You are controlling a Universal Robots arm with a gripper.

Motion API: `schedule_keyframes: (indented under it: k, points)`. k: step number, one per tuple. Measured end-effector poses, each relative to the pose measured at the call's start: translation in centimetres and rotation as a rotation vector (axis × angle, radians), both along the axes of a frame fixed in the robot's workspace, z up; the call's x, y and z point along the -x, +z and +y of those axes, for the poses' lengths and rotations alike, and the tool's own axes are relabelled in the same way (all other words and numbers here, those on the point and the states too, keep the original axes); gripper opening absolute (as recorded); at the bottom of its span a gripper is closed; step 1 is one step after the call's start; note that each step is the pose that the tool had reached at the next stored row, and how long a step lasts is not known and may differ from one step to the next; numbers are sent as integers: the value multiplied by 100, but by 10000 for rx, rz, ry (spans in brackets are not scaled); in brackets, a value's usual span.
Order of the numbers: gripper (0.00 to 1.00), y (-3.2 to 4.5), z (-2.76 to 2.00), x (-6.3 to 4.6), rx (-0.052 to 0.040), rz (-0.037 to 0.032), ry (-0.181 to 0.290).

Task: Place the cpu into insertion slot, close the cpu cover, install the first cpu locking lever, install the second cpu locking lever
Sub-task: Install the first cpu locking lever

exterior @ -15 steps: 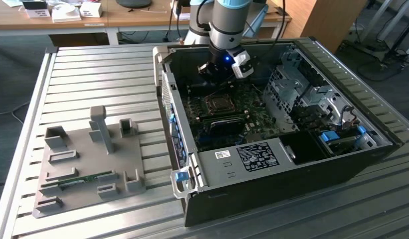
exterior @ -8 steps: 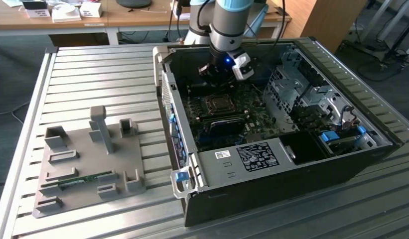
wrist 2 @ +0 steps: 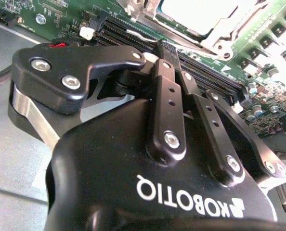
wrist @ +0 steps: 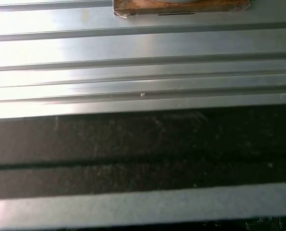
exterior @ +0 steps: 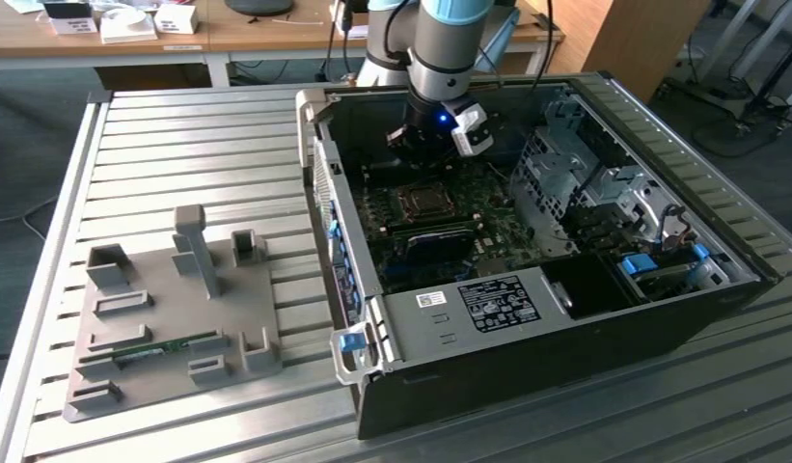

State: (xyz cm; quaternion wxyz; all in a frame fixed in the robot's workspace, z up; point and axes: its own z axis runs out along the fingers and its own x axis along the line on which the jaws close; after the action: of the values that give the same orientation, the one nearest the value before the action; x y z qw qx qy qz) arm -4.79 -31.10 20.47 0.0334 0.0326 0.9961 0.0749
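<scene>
One grey fixture plate (exterior: 164,333) sits nearest, on the ribbed metal table (exterior: 177,145), with upright pegs and a small green circuit strip (exterior: 151,352) lying in it. Just beside it, toward the exterior view's right, stands the open computer case (exterior: 550,318), dark motherboard (exterior: 434,231) showing inside. On that board the insertion slot (exterior: 423,201) lies beneath its silvery cpu cover (wrist 2: 201,21); the cpu's pale top (wrist 2: 203,12) shows through the cover's window in the second wrist view, so the chip is seated. Farther back the gripper (exterior: 428,145) hovers above the board, near the socket's far edge, its black fingers (wrist 2: 169,103) drawn together with nothing between them. Behind that stand wooden desks (exterior: 215,39).
</scene>
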Motion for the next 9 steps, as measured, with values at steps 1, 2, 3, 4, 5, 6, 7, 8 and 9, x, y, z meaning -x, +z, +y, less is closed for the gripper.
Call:
schedule_keyframes:
  k: [1,2,3,4,5,6,7,8,9]
  points:
    - [11,-3,4,-2,-1,0,0]
    - [11,-4,5,-5,-2,0,3]
    - [11,-5,4,-8,0,1,2]
    - [11,-7,5,-11,-1,1,2]
    - [11,-9,5,-14,-1,1,2]
    - [11,-12,5,-17,-2,-1,1]
    - [11,-15,5,-20,-3,-1,2]
    - [11,-19,5,-22,-2,0,2]
    - [11,-21,6,-23,0,0,1]
